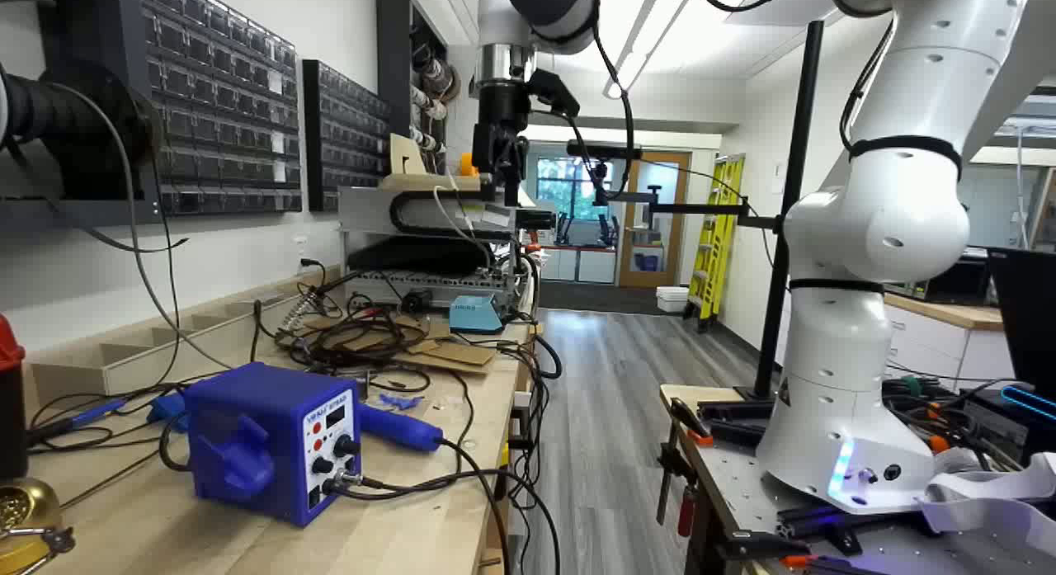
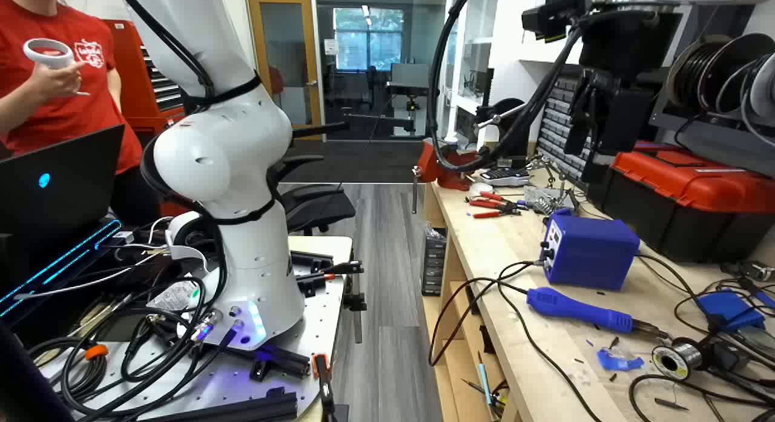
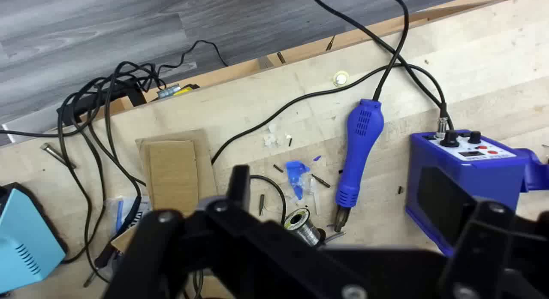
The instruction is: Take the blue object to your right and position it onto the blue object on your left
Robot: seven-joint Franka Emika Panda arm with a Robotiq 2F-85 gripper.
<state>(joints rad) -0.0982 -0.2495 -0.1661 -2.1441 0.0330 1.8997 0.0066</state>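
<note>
Claw is spread wide, hanging well above the bench, with the blue tool lying below, near the blue box.

Blue handle tool flat, just beside upright blue knobbed box.

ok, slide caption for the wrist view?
Open claw above a wooden bench, corded blue tool lying beside the knobbed blue unit.

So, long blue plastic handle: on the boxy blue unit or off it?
Off. The blue handle lies on the pale wooden bench beside the blue unit; the wrist view shows a gap between them.
</note>
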